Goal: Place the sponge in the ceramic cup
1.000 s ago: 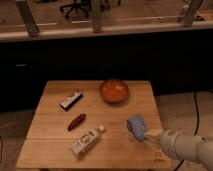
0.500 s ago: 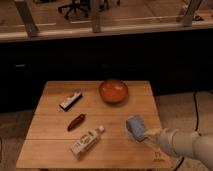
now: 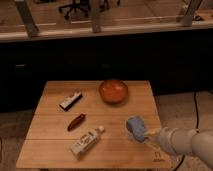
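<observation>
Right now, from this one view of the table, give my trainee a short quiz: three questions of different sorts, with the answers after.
1. True or false: the white bottle stands upright.
2. Which thing lies between the black-and-white block and the white bottle?
3. The pincer hangs over the near right part of the table. What is it shut on? A the white bottle, B the sponge, C the black-and-white block.
Key: 1 false, it lies on its side. 2 the dark reddish piece. 3 B.
</observation>
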